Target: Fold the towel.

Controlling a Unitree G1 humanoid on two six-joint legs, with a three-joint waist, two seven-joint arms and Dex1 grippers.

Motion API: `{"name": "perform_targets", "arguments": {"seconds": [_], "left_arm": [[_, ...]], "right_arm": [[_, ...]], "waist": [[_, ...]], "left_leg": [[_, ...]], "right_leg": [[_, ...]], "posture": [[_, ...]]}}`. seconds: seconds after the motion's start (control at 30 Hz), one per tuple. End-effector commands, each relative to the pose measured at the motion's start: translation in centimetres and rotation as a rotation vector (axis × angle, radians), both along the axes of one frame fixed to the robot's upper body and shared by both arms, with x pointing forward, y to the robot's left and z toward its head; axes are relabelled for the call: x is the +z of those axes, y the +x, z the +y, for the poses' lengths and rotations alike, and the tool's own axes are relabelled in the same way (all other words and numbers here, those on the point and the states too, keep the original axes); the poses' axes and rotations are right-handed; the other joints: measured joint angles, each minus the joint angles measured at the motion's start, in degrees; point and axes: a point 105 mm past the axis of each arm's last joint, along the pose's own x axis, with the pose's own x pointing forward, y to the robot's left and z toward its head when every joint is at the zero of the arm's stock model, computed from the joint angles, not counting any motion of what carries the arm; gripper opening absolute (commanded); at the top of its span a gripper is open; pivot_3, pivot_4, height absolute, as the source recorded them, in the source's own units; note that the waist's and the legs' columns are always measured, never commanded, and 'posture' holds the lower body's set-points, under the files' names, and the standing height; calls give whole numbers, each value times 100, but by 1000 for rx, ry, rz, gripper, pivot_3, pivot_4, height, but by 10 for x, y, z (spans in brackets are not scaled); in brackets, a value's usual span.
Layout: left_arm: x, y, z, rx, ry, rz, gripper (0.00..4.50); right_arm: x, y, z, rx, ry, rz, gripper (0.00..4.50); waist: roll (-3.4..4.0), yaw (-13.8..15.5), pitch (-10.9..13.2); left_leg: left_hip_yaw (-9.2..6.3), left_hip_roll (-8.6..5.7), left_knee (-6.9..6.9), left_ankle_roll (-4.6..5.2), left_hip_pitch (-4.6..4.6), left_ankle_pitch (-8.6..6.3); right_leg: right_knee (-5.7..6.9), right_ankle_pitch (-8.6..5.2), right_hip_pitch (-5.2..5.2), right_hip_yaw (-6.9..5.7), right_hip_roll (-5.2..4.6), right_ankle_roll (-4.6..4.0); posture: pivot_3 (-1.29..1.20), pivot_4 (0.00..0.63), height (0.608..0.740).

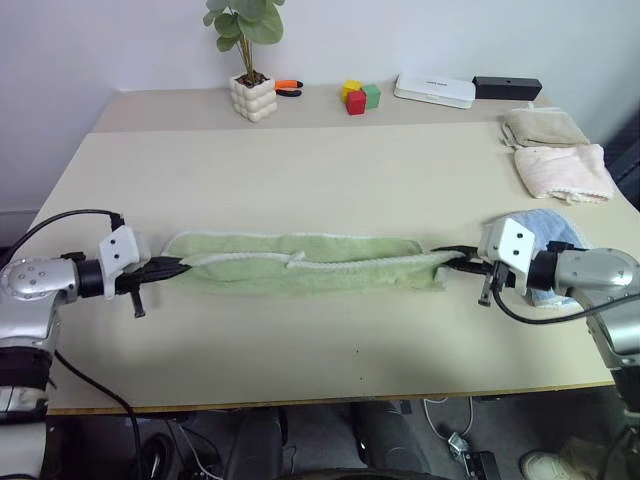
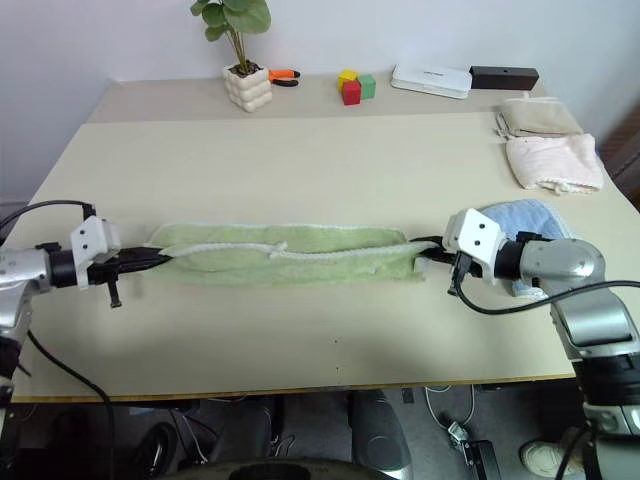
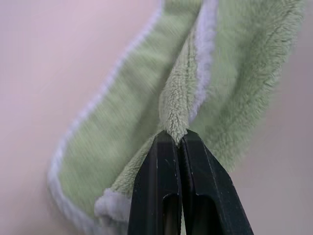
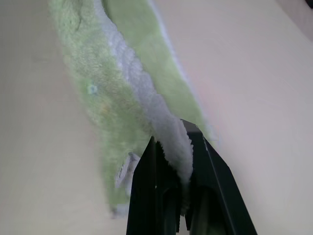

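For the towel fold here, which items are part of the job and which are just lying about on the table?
Part of the job:
- light green terry towel with whitish edge, stretched between both claws
- left claw, shut on one end
- right claw, shut on the other end

Lying about:
- light blue cloth
- pink folded towel
- beige folded towel
- potted plant
- coloured blocks
- white flat box
- black box

The right arm covers much of the light blue cloth [image 1: 548, 228], and the potted plant [image 1: 247, 40] is cut off by the top edge.
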Motion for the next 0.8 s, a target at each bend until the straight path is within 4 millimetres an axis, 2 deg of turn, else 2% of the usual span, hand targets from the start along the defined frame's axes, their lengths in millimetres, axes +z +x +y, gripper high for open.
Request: {"name": "perform_targets", "arguments": {"seconds": [0.03,0.2,0.43,0.63,0.8], "left_arm": [[4,13,2,44,-11,-2,33],[7,22,1,57,-37,-7,33],[13,26,17,143,-51,-45,33],[14,29,24,214,-96,-64,33],[1,27,21,222,-93,-57,33]], "right_arm": [[3,9,2,-4,11,-29,0],[-3,18,0,-18,-7,-44,0],[-1,26,-7,-61,1,-68,0],[-12,29,-4,-64,-14,-53,0],[-21,32,1,-63,-21,-35,0]], "waist": [[0,3,0],[0,3,0],[0,3,0],[0,4,0],[0,-3,0]], "left_leg": [[0,0,0,0,0,0],[-1,-1,1,0,-3,0],[-2,-1,1,0,-3,0],[-3,-1,1,0,-3,0],[-2,-1,1,0,-2,0]], "right_leg": [[0,0,0,0,0,0],[1,0,-1,-1,-1,1],[6,0,-3,-1,-1,1],[7,0,-3,-2,-1,1],[8,1,-3,-1,-1,1]], "posture": [[0,150,740],[0,150,740],[0,150,740],[0,150,740],[0,150,740]]}}
